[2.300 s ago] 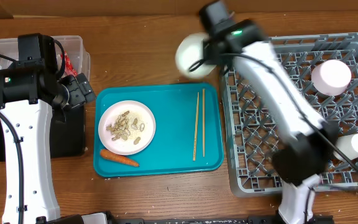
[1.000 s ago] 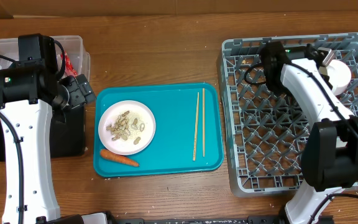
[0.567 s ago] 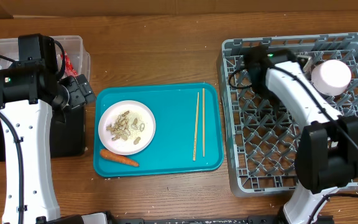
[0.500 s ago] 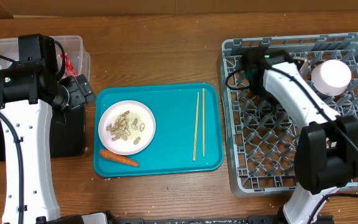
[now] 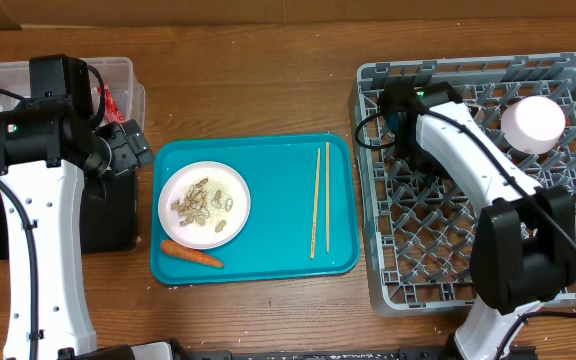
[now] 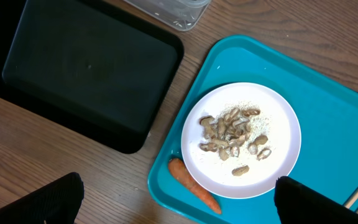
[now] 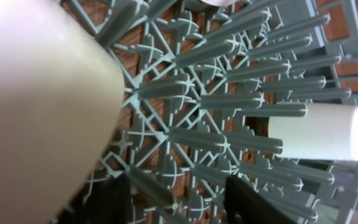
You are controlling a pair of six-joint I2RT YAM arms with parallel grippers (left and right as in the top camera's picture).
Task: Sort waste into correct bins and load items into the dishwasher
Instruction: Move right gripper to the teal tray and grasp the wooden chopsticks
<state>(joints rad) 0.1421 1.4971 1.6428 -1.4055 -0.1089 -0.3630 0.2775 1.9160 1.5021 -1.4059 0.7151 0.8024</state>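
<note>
Care was what this step needed most, I think. The white bowl [image 7: 36, 93] looked set down among the pegs of the grey dish rack [image 7: 216, 99]. So the right gripper [image 7: 179, 196] would do best to rise straight up and not swing sideways, or a finger could bump the bowl and tip it. Its jaws stood about half open with nothing held, and only rack pegs showed in the gap. The bowl filled the left side of the right wrist view, just beside the finger on that side and outside the gap. Whether it touched that finger I could not tell. From above, the arm hid the bowl near the rack's far left corner. A white cup [image 7: 316, 134] sat among the pegs, apart from the bowl. The left gripper [image 6: 179, 186] hung over the edge of the teal tray [image 6: 328, 93] with its jaws wide, holding nothing. Under it sat the white plate [image 6: 241, 140] with peanut shells [image 6: 232, 127] on it, and the carrot [image 6: 194, 186] lay just beside the plate. The chopsticks [image 5: 320, 200] lay on the tray, apart from the plate.
</note>
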